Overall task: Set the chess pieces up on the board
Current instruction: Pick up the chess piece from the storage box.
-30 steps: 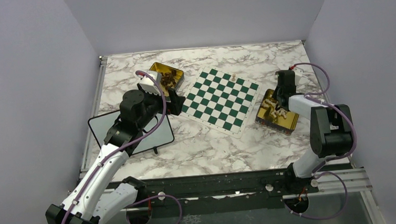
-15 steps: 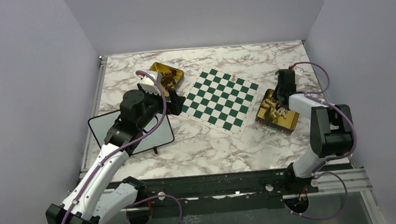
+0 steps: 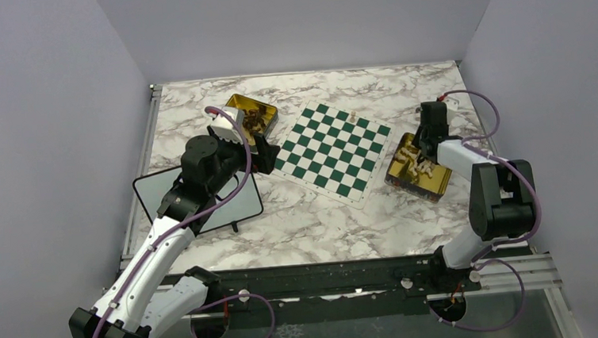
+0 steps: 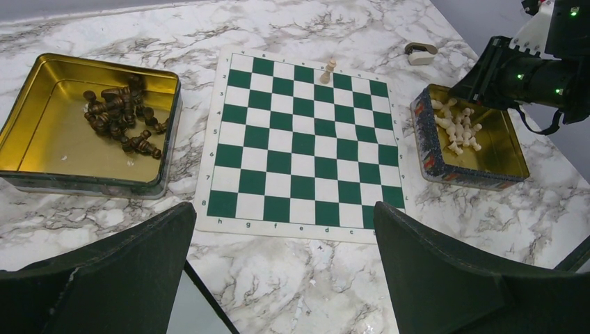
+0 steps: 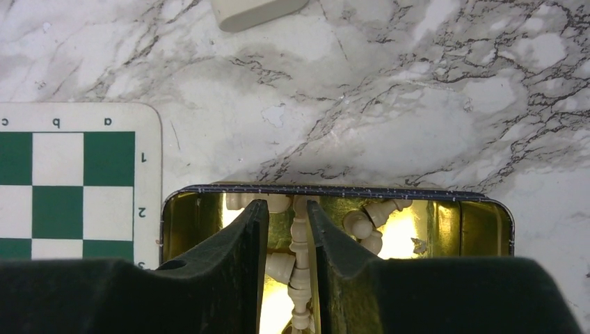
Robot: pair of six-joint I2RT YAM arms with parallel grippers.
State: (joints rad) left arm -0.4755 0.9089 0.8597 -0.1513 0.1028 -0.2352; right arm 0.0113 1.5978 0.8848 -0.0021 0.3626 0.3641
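pale piece (image 5: 300, 250) cut off below

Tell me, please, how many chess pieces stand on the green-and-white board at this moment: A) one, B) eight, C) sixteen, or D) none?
A: a single pale piece stands on the board by its far edge, while the dark pieces lie in one gold tin and the other pale pieces in the second tin.
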